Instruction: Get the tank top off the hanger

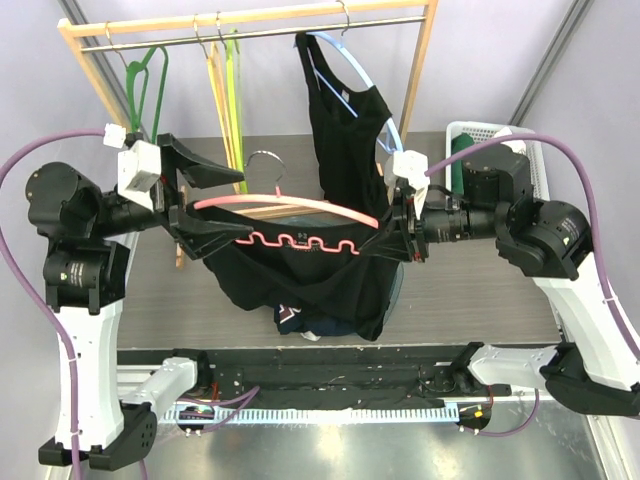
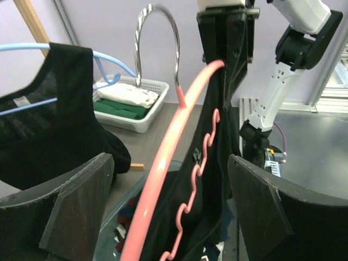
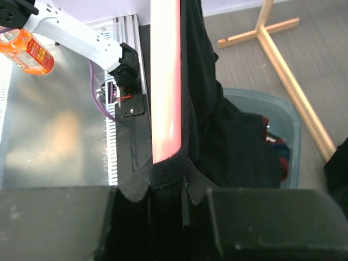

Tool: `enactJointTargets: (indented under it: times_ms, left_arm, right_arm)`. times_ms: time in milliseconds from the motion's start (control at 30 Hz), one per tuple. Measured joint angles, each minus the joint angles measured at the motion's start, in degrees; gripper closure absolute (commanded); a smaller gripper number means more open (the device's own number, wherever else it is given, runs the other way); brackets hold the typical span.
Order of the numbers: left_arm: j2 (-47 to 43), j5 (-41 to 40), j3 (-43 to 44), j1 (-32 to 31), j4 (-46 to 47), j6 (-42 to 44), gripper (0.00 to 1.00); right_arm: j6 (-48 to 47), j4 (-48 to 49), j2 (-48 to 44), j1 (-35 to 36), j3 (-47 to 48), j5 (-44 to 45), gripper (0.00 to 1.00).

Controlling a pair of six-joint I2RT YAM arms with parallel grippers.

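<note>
Your left claw (image 1: 240, 205): open wide, pink hanger (image 2: 162, 163) between its fingers, not held.
Your right claw (image 1: 395, 225): pinching tank top (image 1: 300, 275) over hanger tip.

- The pink plastic hanger (image 2: 163, 179) is cut off by the left wrist view's bottom edge.
- Its end is buried under the black fabric tank top (image 3: 217, 125) at the right gripper (image 3: 163, 198).
- The translucent blue bin (image 3: 285, 117) is largely covered.

Top view looking down, wrist views close, sharing pink hanger (image 2: 160, 174)
</note>
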Motion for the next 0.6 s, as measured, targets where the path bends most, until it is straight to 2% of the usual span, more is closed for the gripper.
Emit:
enactJointTargets:
  times_ms: [33, 133, 167, 200, 267, 367, 467, 533, 600]
  left_arm:
    - [0.09, 0.33, -0.33, 0.00, -0.15, -0.15, 0.12]
    - [-0.07, 1.18, -0.76, 0.00, -0.15, -0.17, 0.29]
    - [-0.15, 1.53, -0.76, 0.00, -0.13, -0.17, 0.51]
    - [-0.17, 1.75, -0.76, 0.00, -0.13, -0.17, 0.62]
    - [-0.17, 1.86, -0.76, 0.07, -0.02, -0.04, 0.74]
    - [-0.17, 2.40, -0.79, 0.24, 0.07, 0.28, 0.67]
    - [-0.20, 2.32, -0.85, 0.26, 0.09, 0.37, 0.66]
    - [-0.24, 2.29, -1.09, 0.26, 0.09, 0.46, 0.66]
    - [-0.33, 2.10, -1.57, 0.26, 0.13, 0.74, 0.73]
  right_arm:
    - [-0.42, -0.09, 0.68, 0.00, 1.09, -0.13, 0.99]
    - [-1.16, -0.15, 2.10, 0.04, 3.37, -0.35, 0.99]
    - [-1.31, -0.20, 2.38, 0.04, 3.76, -0.42, 0.99]
    - [-1.42, -0.24, 2.62, 0.07, 4.02, -0.55, 0.99]
    - [-2.05, -0.70, 2.95, 0.13, 4.35, -1.22, 0.99]
    - [-2.36, -1.11, 3.08, 0.42, 4.39, -1.90, 0.99]
    - [-2.51, -1.09, 3.10, 0.42, 4.39, -2.21, 0.99]
    - [-2.54, -1.01, 3.10, 0.42, 4.39, -2.19, 0.98]
    - [-2.51, -0.74, 3.10, 0.42, 4.35, -1.70, 0.93]
